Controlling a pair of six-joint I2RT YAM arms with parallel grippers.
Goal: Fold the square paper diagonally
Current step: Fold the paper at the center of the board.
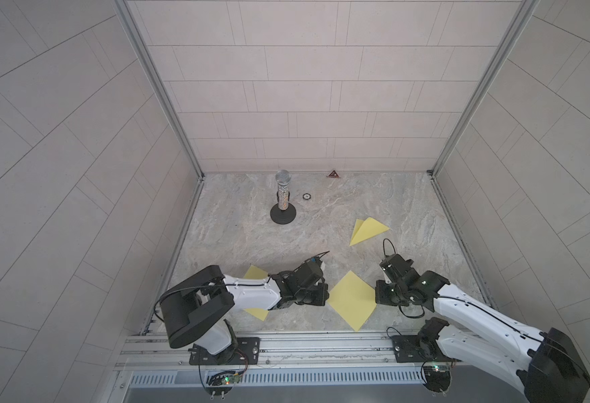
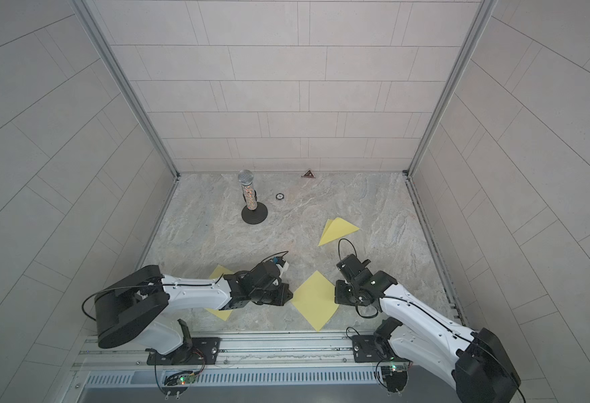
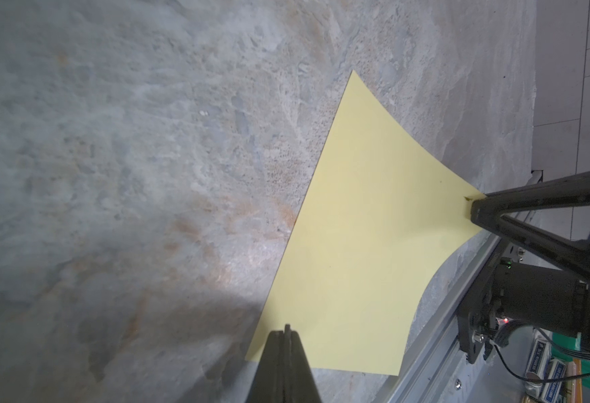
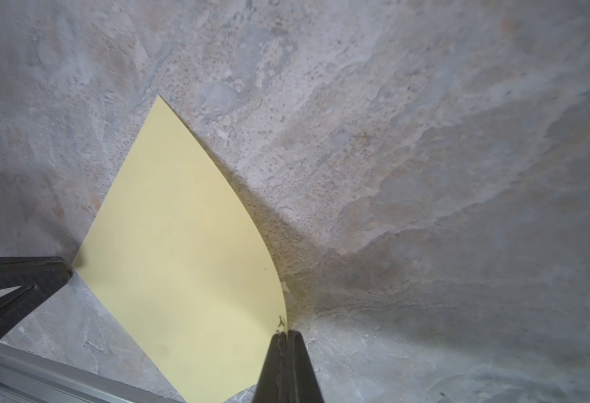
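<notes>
A yellow square paper [image 1: 352,300] lies as a diamond near the table's front edge, seen in both top views [image 2: 316,300]. My left gripper [image 1: 325,296] is shut on its left corner; the left wrist view shows the closed jaws [image 3: 287,329] over the paper [image 3: 363,244]. Opposite it, my right gripper [image 1: 377,297] is shut on the right corner, pinching the sheet's tip [image 4: 284,333]. The paper [image 4: 182,251] bows slightly between the two grips. Each wrist view also shows the other arm's gripper at the far corner: the right gripper [image 3: 475,209] and the left gripper [image 4: 66,271].
A folded yellow triangle [image 1: 368,230] lies further back on the right. Another yellow sheet [image 1: 256,273] sits partly under my left arm. A microphone on a round black base [image 1: 282,200] stands at the back, with a small ring [image 1: 307,196] beside it. A metal rail [image 1: 304,343] runs along the front.
</notes>
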